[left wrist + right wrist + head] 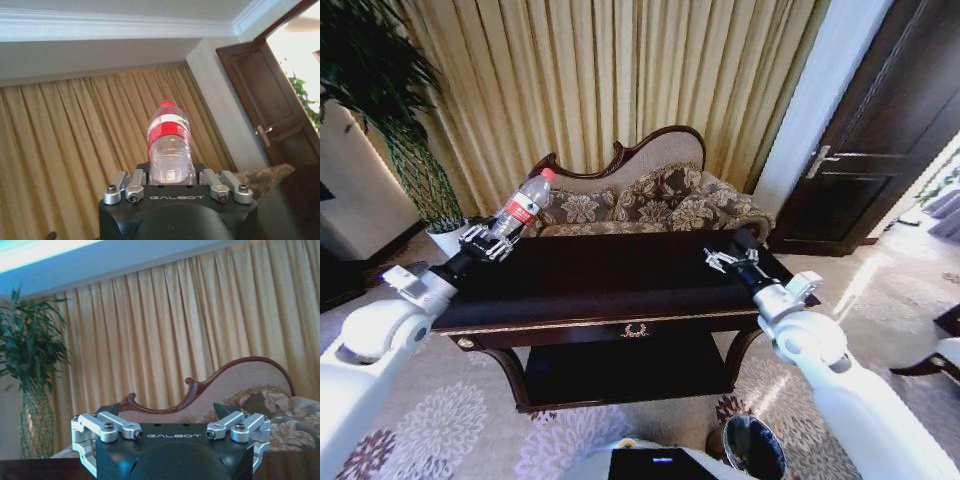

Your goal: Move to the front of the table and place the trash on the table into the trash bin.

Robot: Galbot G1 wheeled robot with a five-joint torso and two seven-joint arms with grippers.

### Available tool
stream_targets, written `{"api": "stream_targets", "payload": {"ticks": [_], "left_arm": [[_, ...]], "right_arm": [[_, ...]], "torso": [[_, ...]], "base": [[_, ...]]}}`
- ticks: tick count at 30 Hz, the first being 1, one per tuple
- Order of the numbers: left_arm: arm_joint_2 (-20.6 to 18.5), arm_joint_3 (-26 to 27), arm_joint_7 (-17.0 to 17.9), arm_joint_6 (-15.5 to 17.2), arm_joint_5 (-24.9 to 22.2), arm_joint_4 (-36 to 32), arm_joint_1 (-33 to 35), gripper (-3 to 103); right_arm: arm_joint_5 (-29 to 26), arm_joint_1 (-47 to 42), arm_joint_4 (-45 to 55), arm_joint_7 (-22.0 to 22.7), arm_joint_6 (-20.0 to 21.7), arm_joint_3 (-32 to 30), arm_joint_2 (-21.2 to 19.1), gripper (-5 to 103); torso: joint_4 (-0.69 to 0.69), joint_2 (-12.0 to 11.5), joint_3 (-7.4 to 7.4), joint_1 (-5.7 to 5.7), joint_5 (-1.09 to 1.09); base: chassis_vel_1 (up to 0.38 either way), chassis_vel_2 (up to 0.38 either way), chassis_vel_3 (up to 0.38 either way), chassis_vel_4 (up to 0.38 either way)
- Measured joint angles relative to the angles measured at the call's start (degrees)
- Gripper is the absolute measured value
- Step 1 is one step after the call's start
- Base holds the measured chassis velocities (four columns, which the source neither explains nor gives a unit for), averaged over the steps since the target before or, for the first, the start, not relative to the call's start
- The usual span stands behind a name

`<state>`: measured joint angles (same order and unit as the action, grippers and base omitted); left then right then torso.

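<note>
The left claw [492, 241] is closed on one bottle [522, 208], gripping its lower body and holding it tilted in the air over the left end of the worktop [610, 285], cap uppermost and leaning toward the sofa [650, 205]. In the left wrist view the bottle [169, 150] rises straight out from between the claw's [172, 181] metal links: clear ribbed plastic, a red-and-white label round the upper half, a red cap on top.

The worktop is a long, low piece of dark glossy wood with a thin gold line along its front edge, one gold emblem at the centre of the apron, curved carved legs and a lower shelf. Its top looks bare apart from the two claws above it.

Behind it stands one sofa with floral patterned upholstery and a scrolled dark wooden frame, against pleated golden curtains [620, 80].

The right claw [732, 262] hovers well above the right part of the worktop, its fingers spread wide and holding nothing. In the right wrist view the right claw's [172, 412] silver linkages stand far apart on either side of the black housing.

One bin [752, 446], small, round and dark with a shiny rim, sits on the patterned carpet below the right arm, beside the worktop's right front leg.
</note>
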<state>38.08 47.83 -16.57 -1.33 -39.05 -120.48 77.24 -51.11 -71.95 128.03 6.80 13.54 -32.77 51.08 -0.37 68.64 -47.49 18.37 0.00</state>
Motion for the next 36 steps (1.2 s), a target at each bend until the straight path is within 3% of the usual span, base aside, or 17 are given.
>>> {"api": "stream_targets", "payload": {"ticks": [9,14,24,30,36], "left_arm": [[4.2,-0.3,0.5,1.2,2.5,-1.5,0.5,41],[6.0,-3.7,0.6,1.1,4.8,-0.6,-1.1,41],[6.4,-12.3,3.4,3.6,6.9,-1.0,-7.4,41],[6.6,-14.3,3.7,3.8,7.3,-0.4,-9.0,41],[5.8,-18.1,4.3,4.4,7.3,0.6,-12.6,41]], "right_arm": [[3.9,-0.6,-2.4,0.0,0.5,0.2,3.8,100],[5.5,0.5,-3.0,0.0,0.9,3.1,5.3,100],[6.6,3.7,-3.2,0.0,2.9,7.4,6.2,100],[6.7,4.4,-4.1,0.0,2.9,8.6,5.9,100],[3.7,7.1,-3.6,0.0,4.2,11.6,4.4,100]], "torso": [[0.00,0.0,0.00,0.00,0.01],[0.00,0.0,0.00,0.00,-0.01],[-0.01,0.0,0.00,0.00,0.00],[0.00,0.0,0.00,0.00,0.00],[0.00,0.0,0.00,0.00,0.00]], "base": [[0.000,0.000,0.000,0.000],[0.000,0.000,0.000,0.000],[0.000,0.000,0.000,0.000],[0.000,0.000,0.000,0.000],[0.000,0.000,0.000,0.000]]}}
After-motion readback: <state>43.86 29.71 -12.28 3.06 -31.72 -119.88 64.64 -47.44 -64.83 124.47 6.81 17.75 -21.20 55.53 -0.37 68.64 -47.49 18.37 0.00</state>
